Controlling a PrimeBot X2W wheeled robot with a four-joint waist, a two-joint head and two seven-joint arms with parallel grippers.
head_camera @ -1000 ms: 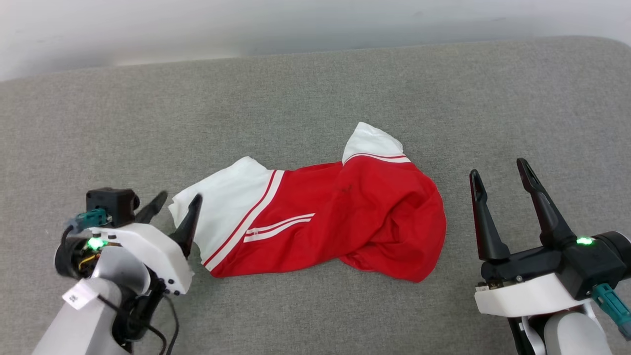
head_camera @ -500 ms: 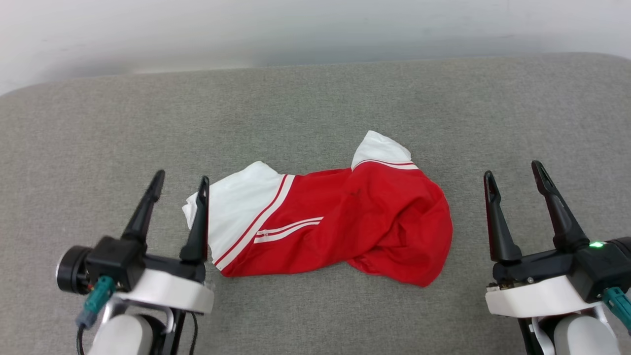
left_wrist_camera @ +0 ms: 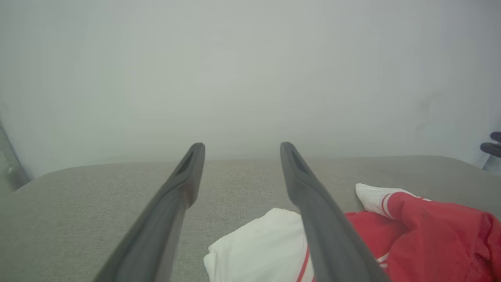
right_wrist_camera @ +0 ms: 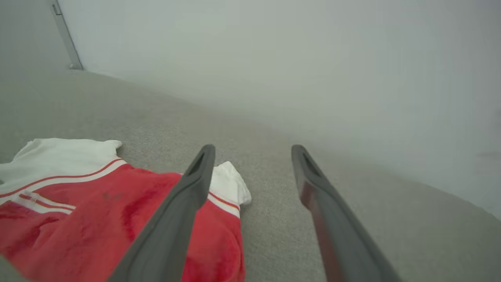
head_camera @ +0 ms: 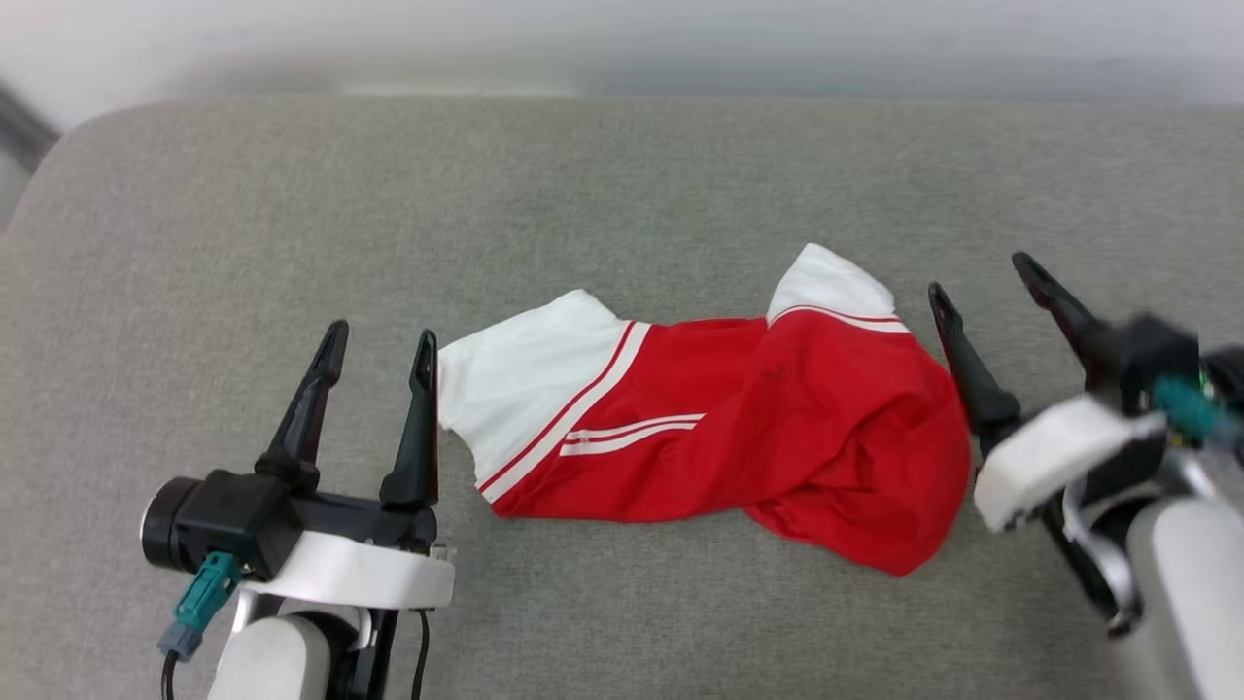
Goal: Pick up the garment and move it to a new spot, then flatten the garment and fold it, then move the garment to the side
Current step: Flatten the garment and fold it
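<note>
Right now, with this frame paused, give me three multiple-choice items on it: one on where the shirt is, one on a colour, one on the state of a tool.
1. The garment lies
A. on the grey surface, between the left tool and the right tool
B. draped over the right tool
C. left of both tools

2. The sleeve nearest the left tool is
A. black
B. white
C. blue

3. The left tool is
A. shut on the garment
B. shut on nothing
C. open

Answers:
1 A: the head view shows it lying on the surface with a tool at each end.
2 B: it is white cloth beside the red body.
3 C: its two fingers stand apart in the head and left wrist views.
</note>
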